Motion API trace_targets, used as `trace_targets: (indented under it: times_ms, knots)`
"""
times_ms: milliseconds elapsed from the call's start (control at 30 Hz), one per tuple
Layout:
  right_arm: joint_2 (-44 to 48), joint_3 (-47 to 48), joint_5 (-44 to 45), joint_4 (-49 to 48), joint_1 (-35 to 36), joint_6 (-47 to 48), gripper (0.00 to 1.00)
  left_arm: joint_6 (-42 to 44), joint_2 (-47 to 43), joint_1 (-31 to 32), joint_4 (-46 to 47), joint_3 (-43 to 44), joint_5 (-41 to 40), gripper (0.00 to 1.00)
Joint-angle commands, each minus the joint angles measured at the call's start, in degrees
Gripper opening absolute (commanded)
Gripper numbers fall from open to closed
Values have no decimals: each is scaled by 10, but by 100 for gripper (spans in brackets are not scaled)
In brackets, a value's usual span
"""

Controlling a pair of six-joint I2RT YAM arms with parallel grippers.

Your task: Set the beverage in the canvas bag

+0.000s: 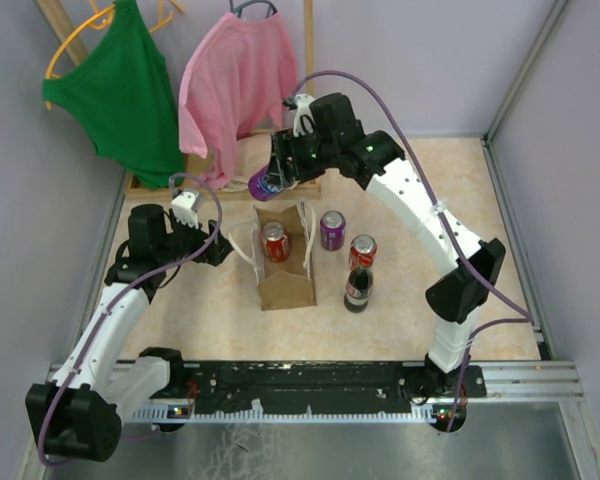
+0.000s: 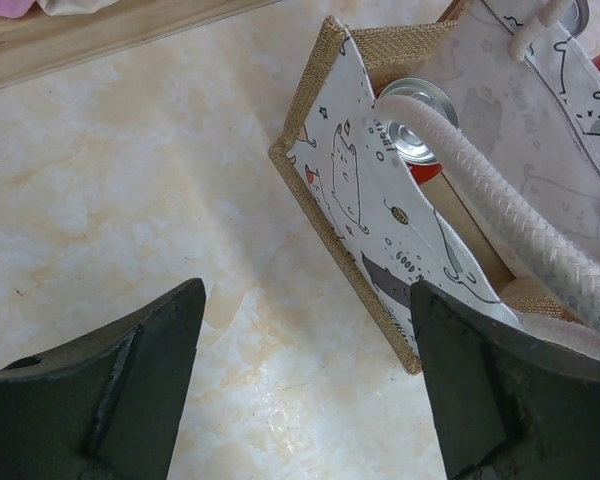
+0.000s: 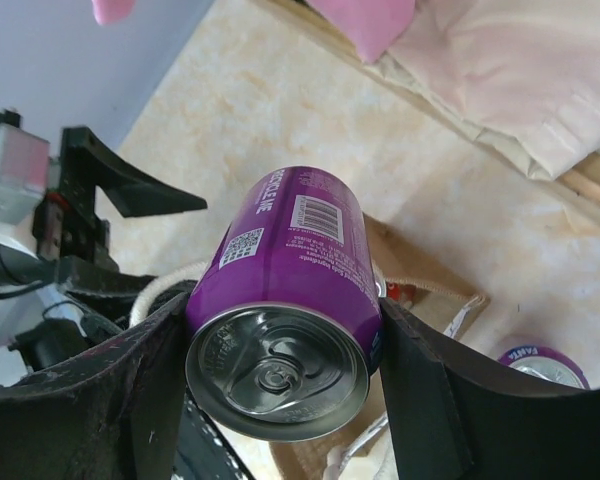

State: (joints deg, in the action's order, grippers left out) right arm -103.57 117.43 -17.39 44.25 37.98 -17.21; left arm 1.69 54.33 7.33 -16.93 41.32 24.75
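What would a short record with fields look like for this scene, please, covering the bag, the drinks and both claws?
bag: canvas bag upright and open, mid-table
inside it: red can, upright
right arm: right claw shut on purple can, tilted, raised near the bag's far end
left arm: left claw open, empty, at the bag's left side
right of bag: second purple can, second red can, dark bottle, all standing
backdrop: green shirt and pink shirt on hangers
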Motion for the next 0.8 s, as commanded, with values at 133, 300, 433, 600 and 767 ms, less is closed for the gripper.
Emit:
trace_targets:
  times_ms: [133,300,433,600,767]
  knots:
    - [-12,45,57,45,37,51,0,-8,-5,-4,9,8,16,88]
    - [-37,55,66,90,51,68,0,-10,-4,-4,12,8,16,88]
    - [-57,65,71,110,62,75,0,-10,-2,-4,13,9,16,88]
    - [-89,97,89,151,76,92,0,-10,-1,-4,13,10,15,88]
    - [-90,101,104,170,78,100,0,-10,-1,-4,12,11,16,88]
